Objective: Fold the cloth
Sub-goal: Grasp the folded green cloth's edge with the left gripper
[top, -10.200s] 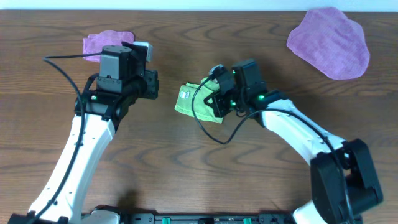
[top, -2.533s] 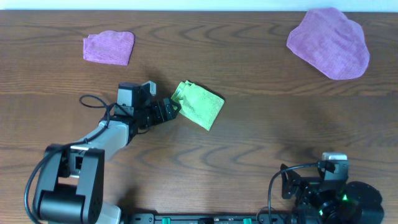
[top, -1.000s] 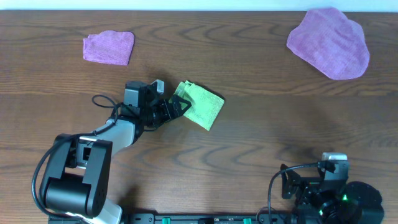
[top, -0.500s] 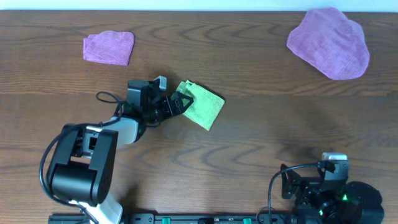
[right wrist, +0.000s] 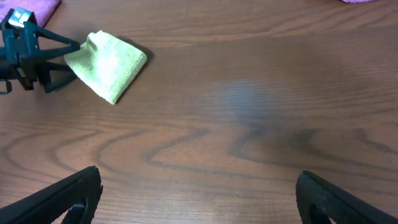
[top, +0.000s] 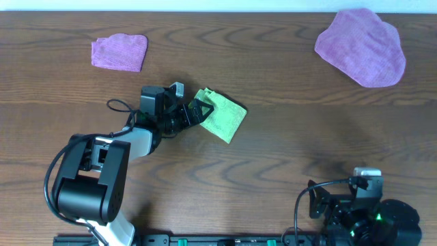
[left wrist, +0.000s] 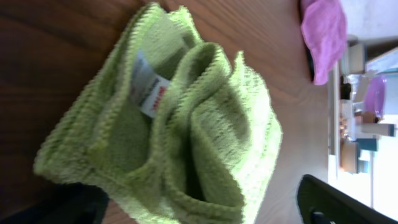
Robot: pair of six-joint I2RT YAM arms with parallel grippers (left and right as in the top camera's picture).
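Folds of the cloth (left wrist: 211,143) half-hide its tag (left wrist: 151,93).

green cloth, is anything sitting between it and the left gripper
Nothing visible does. The left gripper is open, its jaws right at the left edge of the green cloth. The small purple cloth and the large purple cloth lie well away, toward the far side of the table.

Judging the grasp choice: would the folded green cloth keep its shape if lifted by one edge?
Probably not: the cloth lies in soft, rounded, loose layers, so it would likely sag and unfold. It looks fluffy and thin, so probably light. Pushed across the table, it would more likely bunch than slide.
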